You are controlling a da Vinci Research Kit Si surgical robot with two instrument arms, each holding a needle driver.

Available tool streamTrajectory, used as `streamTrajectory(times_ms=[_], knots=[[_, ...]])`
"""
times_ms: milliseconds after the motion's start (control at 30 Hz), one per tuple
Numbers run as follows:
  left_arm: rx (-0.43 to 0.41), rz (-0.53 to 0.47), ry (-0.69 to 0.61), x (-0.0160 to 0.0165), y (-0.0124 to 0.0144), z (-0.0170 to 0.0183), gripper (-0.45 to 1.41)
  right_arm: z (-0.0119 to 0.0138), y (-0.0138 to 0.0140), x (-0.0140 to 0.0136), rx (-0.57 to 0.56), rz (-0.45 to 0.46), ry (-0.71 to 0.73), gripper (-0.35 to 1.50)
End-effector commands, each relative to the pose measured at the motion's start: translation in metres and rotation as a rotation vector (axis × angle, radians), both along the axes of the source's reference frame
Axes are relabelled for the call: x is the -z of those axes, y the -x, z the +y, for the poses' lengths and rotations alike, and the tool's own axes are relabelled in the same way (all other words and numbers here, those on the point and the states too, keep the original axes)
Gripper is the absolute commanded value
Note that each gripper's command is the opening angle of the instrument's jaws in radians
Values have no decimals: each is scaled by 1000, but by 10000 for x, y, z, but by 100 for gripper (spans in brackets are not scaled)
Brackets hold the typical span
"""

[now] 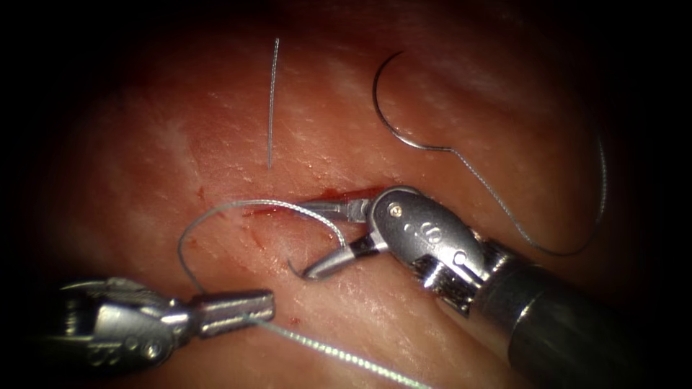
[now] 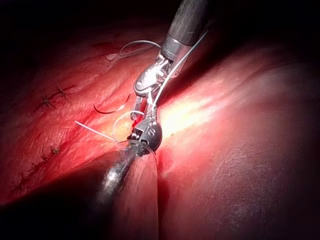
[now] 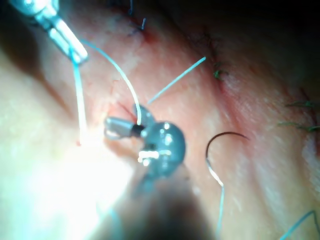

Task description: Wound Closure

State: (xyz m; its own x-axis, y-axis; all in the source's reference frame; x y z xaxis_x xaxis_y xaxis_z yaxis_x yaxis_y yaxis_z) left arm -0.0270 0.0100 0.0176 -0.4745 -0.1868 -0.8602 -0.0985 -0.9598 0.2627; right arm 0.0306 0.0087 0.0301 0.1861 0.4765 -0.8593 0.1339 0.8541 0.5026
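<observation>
My left tool (image 1: 265, 305) is shut on the thread (image 1: 259, 204) on the left side of the cut (image 1: 339, 195). From its jaws the thread arcs up and over, then runs down between the open jaws of my right tool (image 1: 308, 241), which holds nothing. The curved needle (image 1: 386, 108) lies free on the tissue (image 1: 447, 79), beyond the cut on the right and not in it, with its thread trailing off to the right. In the right wrist view the right tool (image 3: 125, 121) stands open, the left tool (image 3: 75, 52) grips thread, and the needle (image 3: 220, 150) lies flat.
A straight cut end of thread (image 1: 272, 101) lies on the tissue above the cut. Red fluid marks the cut's edges. More thread (image 1: 339, 353) runs from the left tool to the lower edge. Earlier stitches (image 3: 217, 75) cross the tissue; the needle (image 2: 107, 110) lies near them.
</observation>
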Motion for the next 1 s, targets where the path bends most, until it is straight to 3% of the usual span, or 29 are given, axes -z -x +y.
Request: streamTrajectory(times_ms=[33, 233, 400, 433, 500, 533, 667, 800, 1000], knots=[[-5, 0, 1, -6, 5, 2, -45, 6, -1, 0, 3, 9, -5, 146], [-42, 8, 17, -9, -16, 7, -45, 24, 21, 29, -9, 118, -88, 146], [-78, 34, 24, -15, -18, 5, -45, 50, 31, 53, -64, 207, -136, 145], [-88, 33, 34, -15, -17, 4, -45, 56, 33, 56, -70, 221, -143, 131], [-98, 33, 37, -15, -16, 3, -45, 70, 36, 57, -75, 236, -149, 31], [-105, 37, 40, -14, -15, 3, -45, 82, 33, 53, -72, 211, -116, -35], [-120, 38, 53, -12, -15, 1, -45, 93, 12, 29, -62, 144, -64, -35], [-134, 45, 71, -10, -13, 2, -45, 86, -22, -11, -54, 95, -27, -35], [-143, 48, 90, -10, -10, 4, -45, 67, -52, -58, -40, 82, 22, -35]])
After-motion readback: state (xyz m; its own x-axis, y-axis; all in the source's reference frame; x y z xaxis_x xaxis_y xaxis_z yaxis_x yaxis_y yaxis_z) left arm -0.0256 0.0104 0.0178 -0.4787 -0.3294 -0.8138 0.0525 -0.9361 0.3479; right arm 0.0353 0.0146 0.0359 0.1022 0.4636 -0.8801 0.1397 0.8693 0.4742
